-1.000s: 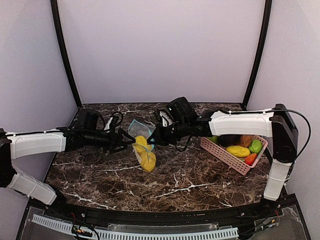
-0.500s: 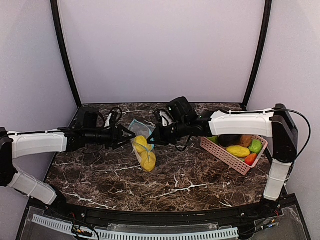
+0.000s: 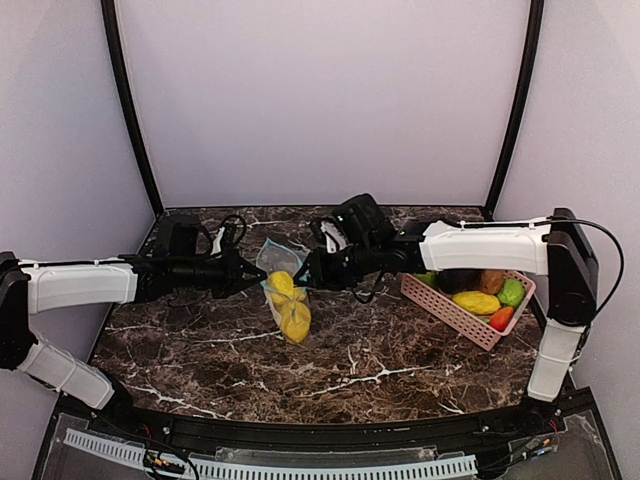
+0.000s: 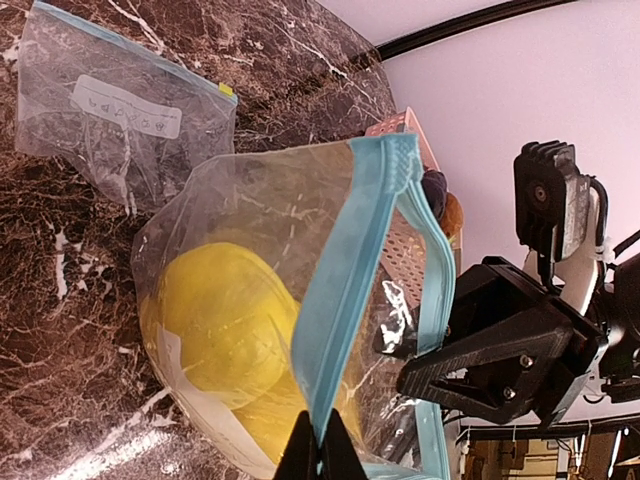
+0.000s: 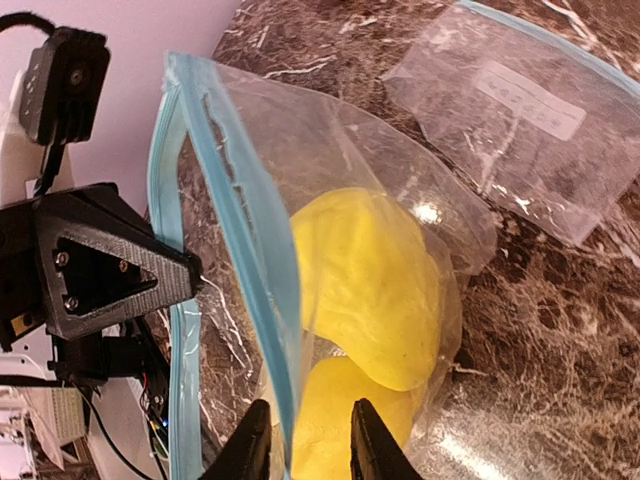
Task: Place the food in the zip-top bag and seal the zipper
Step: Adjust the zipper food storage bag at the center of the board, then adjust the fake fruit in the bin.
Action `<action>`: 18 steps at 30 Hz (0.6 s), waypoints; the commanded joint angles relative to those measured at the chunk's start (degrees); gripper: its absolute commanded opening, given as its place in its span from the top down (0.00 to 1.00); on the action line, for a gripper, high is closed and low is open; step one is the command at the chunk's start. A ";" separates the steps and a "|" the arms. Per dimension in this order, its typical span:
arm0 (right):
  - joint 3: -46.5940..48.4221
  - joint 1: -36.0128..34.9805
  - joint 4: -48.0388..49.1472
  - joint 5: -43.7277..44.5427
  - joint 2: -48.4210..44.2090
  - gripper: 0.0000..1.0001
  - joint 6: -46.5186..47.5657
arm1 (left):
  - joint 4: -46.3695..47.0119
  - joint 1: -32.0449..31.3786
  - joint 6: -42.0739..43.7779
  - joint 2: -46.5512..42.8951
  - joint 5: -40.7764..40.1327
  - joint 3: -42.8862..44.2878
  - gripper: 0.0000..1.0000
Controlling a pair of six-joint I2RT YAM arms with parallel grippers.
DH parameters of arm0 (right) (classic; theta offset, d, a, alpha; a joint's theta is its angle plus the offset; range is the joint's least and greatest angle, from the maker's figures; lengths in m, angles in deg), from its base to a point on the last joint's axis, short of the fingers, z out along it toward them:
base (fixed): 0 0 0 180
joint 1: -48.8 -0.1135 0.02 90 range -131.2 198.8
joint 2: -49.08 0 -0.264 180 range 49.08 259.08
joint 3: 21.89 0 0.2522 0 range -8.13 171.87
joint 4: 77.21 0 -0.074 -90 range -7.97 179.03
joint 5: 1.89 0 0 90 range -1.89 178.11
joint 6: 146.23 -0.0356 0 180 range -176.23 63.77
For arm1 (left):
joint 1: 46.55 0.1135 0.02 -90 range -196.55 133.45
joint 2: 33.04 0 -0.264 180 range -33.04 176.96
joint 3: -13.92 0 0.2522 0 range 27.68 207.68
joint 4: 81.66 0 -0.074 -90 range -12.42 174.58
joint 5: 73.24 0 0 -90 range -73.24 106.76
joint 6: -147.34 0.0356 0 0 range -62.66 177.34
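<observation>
A clear zip-top bag (image 3: 288,302) with a blue zipper strip (image 4: 350,270) stands open on the marble table. It holds two yellow pieces of food (image 4: 220,330) (image 5: 370,280). My left gripper (image 4: 320,455) is shut on the bag's near zipper edge. My right gripper (image 5: 310,450) is open, and the other zipper edge (image 5: 250,260) runs loose between its fingers. From above, the left gripper (image 3: 256,278) and right gripper (image 3: 304,277) flank the bag's mouth. More food lies in the pink basket (image 3: 445,308): a yellow piece (image 3: 475,301), a green one (image 3: 512,292) and a red one (image 3: 501,318).
A second, empty zip-top bag (image 3: 275,253) (image 4: 120,110) (image 5: 520,110) lies flat just behind the filled one. The pink basket sits at the right, under my right forearm. Black frame posts stand at the back corners.
My left gripper reached right to the bag's mouth and shut on its zipper edge. My right gripper, shut before, has opened on its side of the zipper.
</observation>
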 commanded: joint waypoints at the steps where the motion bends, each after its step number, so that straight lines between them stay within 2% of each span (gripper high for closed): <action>1: -0.51 -0.34 -6.25 7.93 -5.75 0.56 4.43 | -2.50 -0.14 2.44 -1.10 -1.05 1.76 0.99; 3: -0.24 -0.02 -10.69 12.37 -7.78 0.43 7.23 | -3.90 -0.13 3.26 -1.67 -1.71 1.71 0.99; 8: -1.85 2.68 -21.32 22.06 -12.86 0.28 10.23 | -5.09 0.20 4.53 -1.82 -1.56 1.89 0.99; 11: -5.86 5.88 -25.26 24.91 -17.38 0.24 8.43 | -5.43 0.35 4.97 -1.89 -1.24 2.01 0.99; 18: -17.88 15.46 -30.56 28.44 -28.05 0.23 0.95 | -6.26 0.41 6.09 -1.97 -1.70 2.01 0.99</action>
